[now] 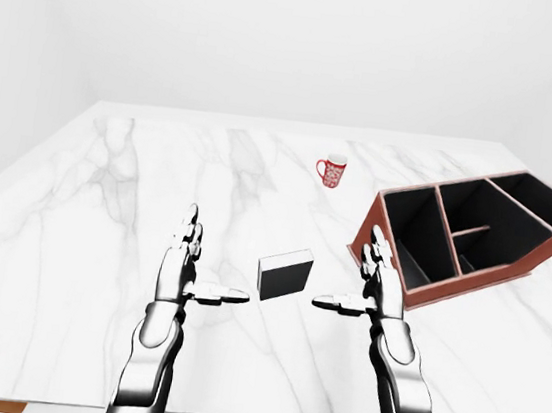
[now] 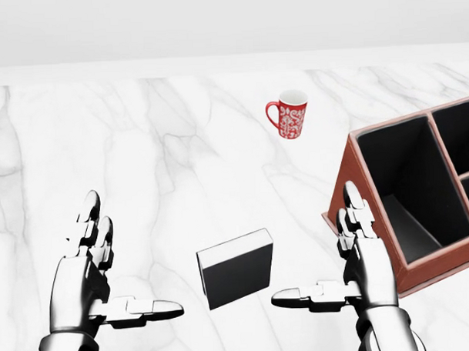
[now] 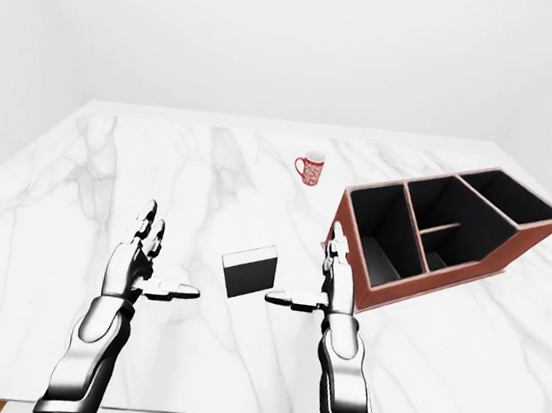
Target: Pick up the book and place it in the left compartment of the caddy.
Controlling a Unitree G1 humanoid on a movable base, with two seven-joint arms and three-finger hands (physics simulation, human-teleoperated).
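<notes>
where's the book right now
In the head view the book lies on the marble table at bottom centre, between the open left hand and right hand, untouched.

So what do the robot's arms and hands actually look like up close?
Both are shiny white with darker joints. The left hand and right hand each have five slim, segmented fingers, one set sideways like a thumb. The forearms are smooth and rounded, widening toward the elbow. No cables, sleeves or markings show.
</notes>
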